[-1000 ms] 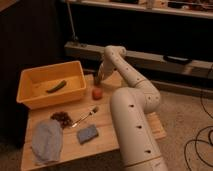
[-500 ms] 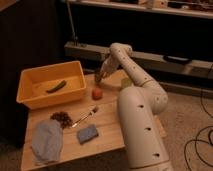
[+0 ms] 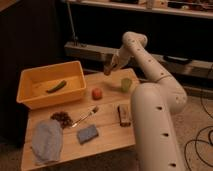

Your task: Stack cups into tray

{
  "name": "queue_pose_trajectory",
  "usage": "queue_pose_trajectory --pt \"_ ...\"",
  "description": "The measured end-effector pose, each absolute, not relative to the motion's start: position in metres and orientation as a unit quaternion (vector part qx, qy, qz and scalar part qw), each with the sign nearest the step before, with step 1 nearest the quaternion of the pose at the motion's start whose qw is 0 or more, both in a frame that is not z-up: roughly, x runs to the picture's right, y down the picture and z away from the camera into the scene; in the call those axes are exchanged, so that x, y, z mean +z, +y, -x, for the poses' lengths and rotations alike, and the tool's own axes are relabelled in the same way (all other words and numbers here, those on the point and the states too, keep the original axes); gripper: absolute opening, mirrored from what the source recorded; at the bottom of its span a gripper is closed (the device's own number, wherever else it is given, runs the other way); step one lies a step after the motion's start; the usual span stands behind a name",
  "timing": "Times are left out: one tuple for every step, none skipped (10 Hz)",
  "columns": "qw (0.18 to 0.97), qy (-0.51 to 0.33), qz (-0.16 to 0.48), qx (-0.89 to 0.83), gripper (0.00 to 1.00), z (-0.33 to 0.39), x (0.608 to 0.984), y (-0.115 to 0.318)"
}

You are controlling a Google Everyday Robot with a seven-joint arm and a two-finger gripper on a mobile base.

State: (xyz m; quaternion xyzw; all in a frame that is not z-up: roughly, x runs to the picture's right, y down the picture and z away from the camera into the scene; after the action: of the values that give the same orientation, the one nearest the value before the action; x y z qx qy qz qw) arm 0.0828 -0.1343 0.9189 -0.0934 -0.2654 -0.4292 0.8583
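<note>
The gripper (image 3: 109,68) hangs above the far edge of the counter (image 3: 107,131), just past the right far corner of the tray (image 3: 47,99). Its fingers are pressed together, but whether anything sits between them is too small to tell. The robot's arm (image 3: 150,120) hides the counter's right end and runs out of view at the lower edge. A dark oblong thing (image 3: 123,114) lies just beside the arm, its kind not clear. The long curved green thing (image 3: 56,86) in the tray and the dark heap (image 3: 62,118) on the counter cannot be identified either. Cables (image 3: 199,145) on the floor are cut off at the right edge.
</note>
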Motion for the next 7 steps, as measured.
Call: queue_pose_trajectory --pt "0.86 -0.26 0.098 -0.428 0.0 -0.103 0.913 -0.129" --pt "0.862 -0.255 0.103 -0.425 0.0 -0.121 0.907 -0.122" --pt "0.865 -0.249 0.107 -0.423 0.0 -0.14 0.901 -0.116" --pt "0.868 -0.24 0.111 -0.42 0.0 -0.159 0.894 -0.11" --pt "0.87 -0.232 0.118 -0.418 0.0 -0.174 0.89 -0.104" --pt "0.872 -0.224 0.126 -0.415 0.0 -0.184 0.887 -0.098" --pt "0.873 -0.22 0.132 -0.414 0.0 -0.189 0.887 -0.094"
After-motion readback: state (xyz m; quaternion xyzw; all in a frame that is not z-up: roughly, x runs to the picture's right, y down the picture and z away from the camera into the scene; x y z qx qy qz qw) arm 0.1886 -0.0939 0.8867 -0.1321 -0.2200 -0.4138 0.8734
